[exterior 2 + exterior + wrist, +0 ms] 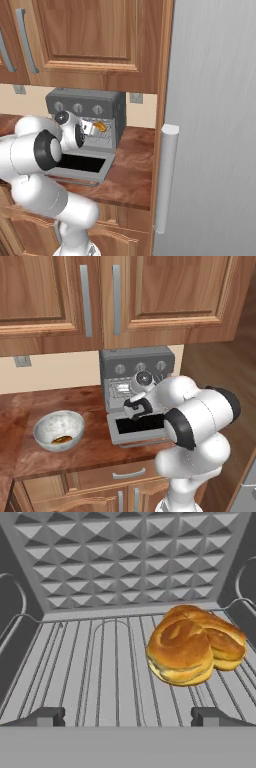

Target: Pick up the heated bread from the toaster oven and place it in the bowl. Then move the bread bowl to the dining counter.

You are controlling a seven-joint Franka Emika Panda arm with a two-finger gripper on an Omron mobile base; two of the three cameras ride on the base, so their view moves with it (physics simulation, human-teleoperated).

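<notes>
Bread: the heated bread (pixel 192 646) lies on the wire rack (pixel 100 672) inside the toaster oven (pixel 87 131), right of centre in the hand view.
Handling: likely light, soft, crushable; lumpy crust should not slip.
Hold: across its rounded middle, gently.
End effector: the end effector (pixel 127 717) stands wide, holding nothing, short of the bread.
Bowl: the bowl (pixel 59 428) sits at left on the worktop (pixel 90 448).

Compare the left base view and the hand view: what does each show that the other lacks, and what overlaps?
Left base view alone: the bowl on the counter left of the toaster oven, a darker brown food piece lying in it, the drop-down door lowered, and upper cabinets. Hand view alone: the heated bread sitting on the wire rack, right of centre, with the open gripper short of it. Shared: the toaster oven, outside versus inside.
</notes>
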